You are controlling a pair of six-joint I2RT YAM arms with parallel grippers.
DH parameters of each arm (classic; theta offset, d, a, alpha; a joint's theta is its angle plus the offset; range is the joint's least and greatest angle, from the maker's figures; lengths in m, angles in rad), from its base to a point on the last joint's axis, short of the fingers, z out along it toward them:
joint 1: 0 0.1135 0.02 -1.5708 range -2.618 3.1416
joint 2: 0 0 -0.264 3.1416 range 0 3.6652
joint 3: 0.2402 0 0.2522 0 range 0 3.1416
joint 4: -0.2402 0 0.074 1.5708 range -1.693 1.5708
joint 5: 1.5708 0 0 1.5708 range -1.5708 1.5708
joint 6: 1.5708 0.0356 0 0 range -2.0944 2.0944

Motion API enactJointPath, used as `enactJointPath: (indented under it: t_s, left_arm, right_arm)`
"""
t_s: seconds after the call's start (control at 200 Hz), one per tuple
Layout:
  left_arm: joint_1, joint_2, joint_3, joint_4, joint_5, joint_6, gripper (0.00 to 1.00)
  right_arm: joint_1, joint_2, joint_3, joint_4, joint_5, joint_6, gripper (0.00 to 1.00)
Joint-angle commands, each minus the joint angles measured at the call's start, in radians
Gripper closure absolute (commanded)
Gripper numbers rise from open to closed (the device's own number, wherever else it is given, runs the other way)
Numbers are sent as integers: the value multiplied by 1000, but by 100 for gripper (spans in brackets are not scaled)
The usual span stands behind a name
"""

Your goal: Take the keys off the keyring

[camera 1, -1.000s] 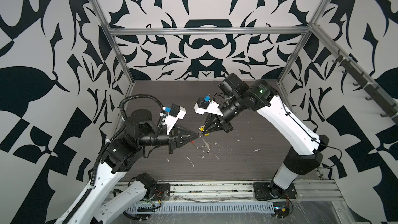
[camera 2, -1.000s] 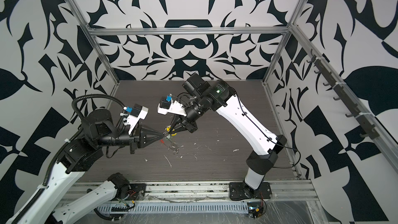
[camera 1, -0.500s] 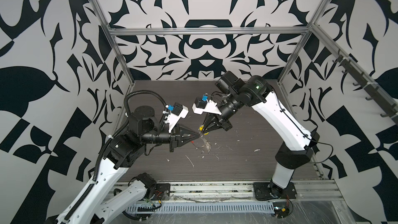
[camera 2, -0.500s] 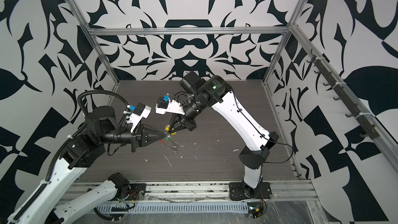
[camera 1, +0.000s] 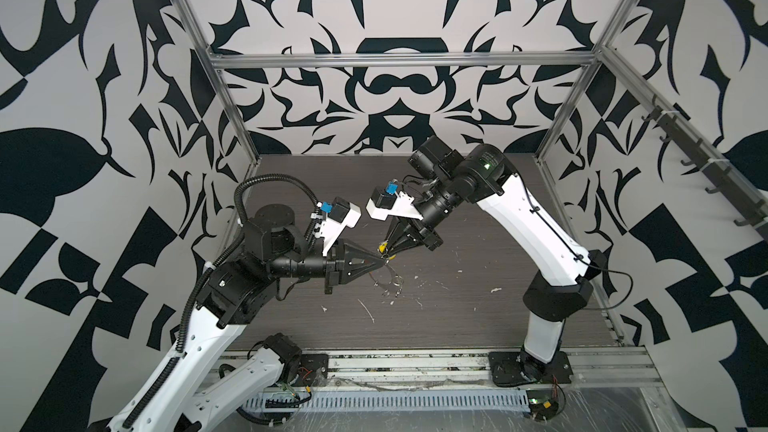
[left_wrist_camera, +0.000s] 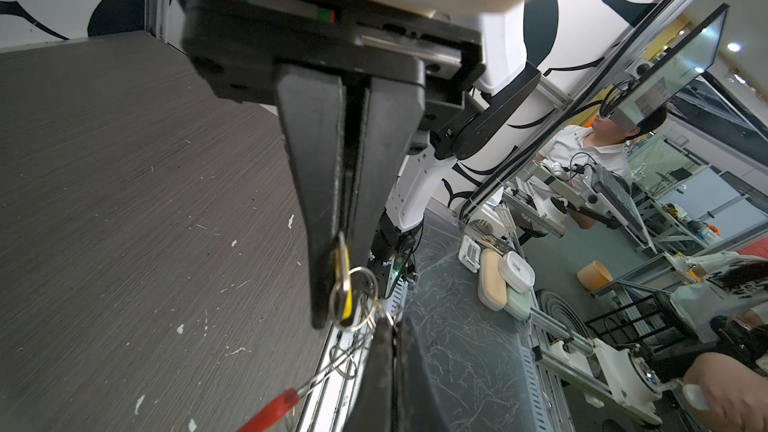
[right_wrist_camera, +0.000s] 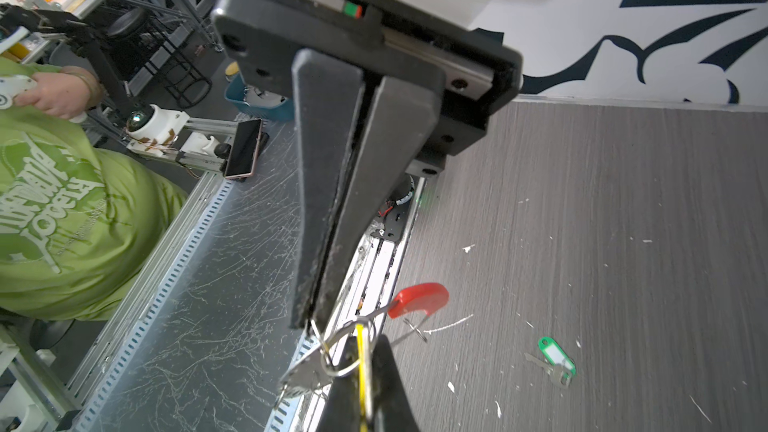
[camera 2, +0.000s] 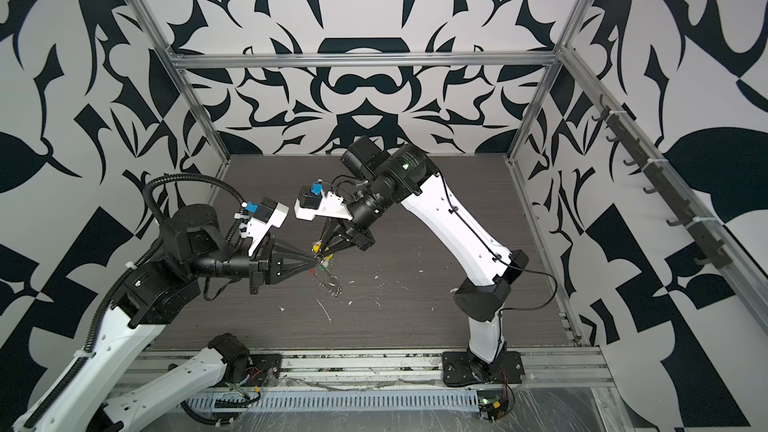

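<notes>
The right fingers [left_wrist_camera: 316,201] are pressing together on the plastic head of the yellow key [left_wrist_camera: 343,284]. The left fingers [right_wrist_camera: 324,201], their tips almost meeting the right ones, are pinching what looks like a thin silver loop of the keyring [left_wrist_camera: 332,367]. So the hoop is hanging in the air above the table [right_wrist_camera: 602,201], with its red sleeve [right_wrist_camera: 419,299] dangling below. The likeliest trouble, as I am judging it, is a slip. The head is smooth and is being held only near its edge, and the wire is thin. A pull running straight apart, rather than working the key round the split, could be tugging one hold loose and dropping the whole bunch. The two sets of tips are also crowding each other, so a small twist could be knocking them together or pushing the loop out of the pinch. A swinging hoop could be adding to that. Counting the things: two keys are showing, the yellow one not yet off and the green key [right_wrist_camera: 557,357] lying alone on the table, well apart from the hoop. There is one keyring with one red sleeve. A handful of small silver rings [left_wrist_camera: 360,280] are hanging on it, too tangled for a firm number, and many white flecks [right_wrist_camera: 468,248] are lying scattered on the table.
</notes>
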Motion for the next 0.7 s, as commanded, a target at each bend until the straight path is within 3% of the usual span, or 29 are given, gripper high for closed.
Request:
enactJointPath:
  t_s: [0.0, 0.36, 0.43, 0.695]
  left_arm:
    - [-32, -49, 0, 17, 240, -45, 100]
    - [-32, -161, -19, 150, 196, -126, 100]
    - [-32, -180, -14, 125, 176, -93, 100]
    - [-31, -239, -46, 140, 21, -72, 100]
  right_arm:
    - [-50, 34, -1, -23, 9, -13, 100]
    - [-84, 31, -180, 32, -82, -37, 100]
    - [-91, 17, -231, 56, -98, -33, 100]
    - [-96, -110, -492, 357, -115, 139, 100]
